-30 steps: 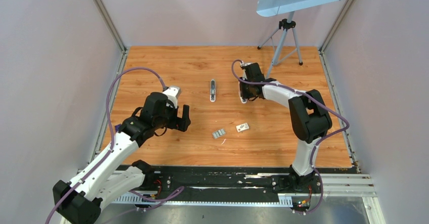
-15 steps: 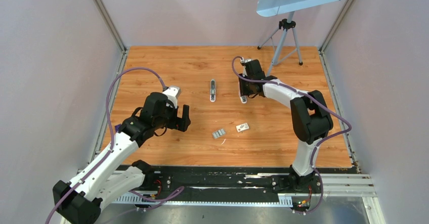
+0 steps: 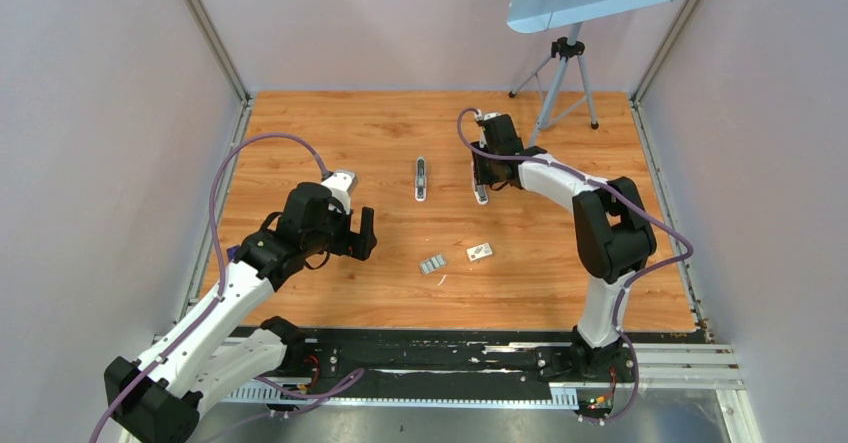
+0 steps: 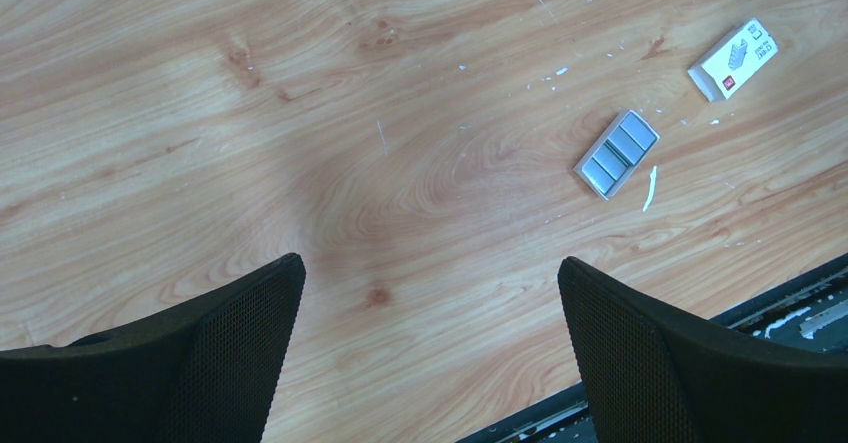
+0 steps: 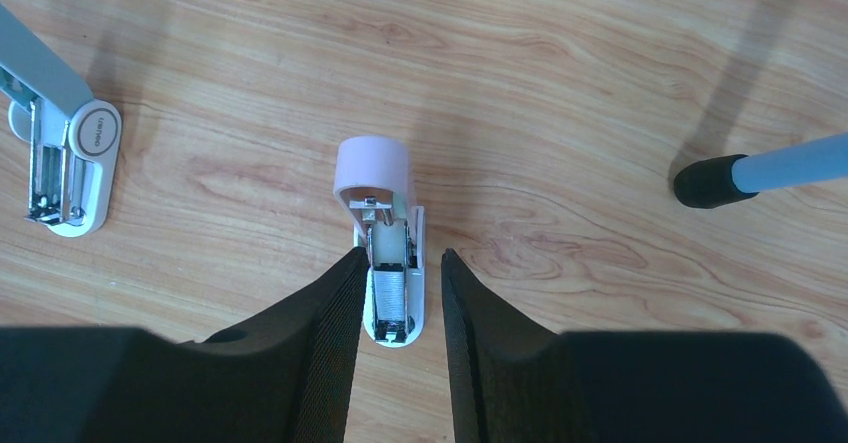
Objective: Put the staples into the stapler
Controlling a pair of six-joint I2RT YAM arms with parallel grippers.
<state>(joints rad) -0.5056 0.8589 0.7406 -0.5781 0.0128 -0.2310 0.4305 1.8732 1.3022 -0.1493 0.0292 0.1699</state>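
Note:
The stapler (image 3: 421, 178), slim, pale blue-grey and white, lies at mid-table; it also shows at the left edge of the right wrist view (image 5: 62, 163). The staples (image 3: 432, 264), a small rectangle of grey strips, lie nearer the front and show in the left wrist view (image 4: 618, 153). My right gripper (image 3: 482, 187) points down to the right of the stapler. In the right wrist view it (image 5: 402, 255) straddles a small pink-and-white piece (image 5: 385, 188) with a metal channel; the jaws stand narrowly apart, and only the left finger seems to touch it. My left gripper (image 3: 358, 235), seen in its own view (image 4: 428, 268), is wide open and empty over bare wood.
A small white box (image 3: 480, 252) lies right of the staples and shows in the left wrist view (image 4: 735, 58). A tripod (image 3: 560, 83) stands at the back right, one foot (image 5: 705, 183) near my right gripper. Walls enclose three sides.
My right wrist has shifted slightly back and left over the pink-and-white piece. The left arm, stapler and staples have not moved.

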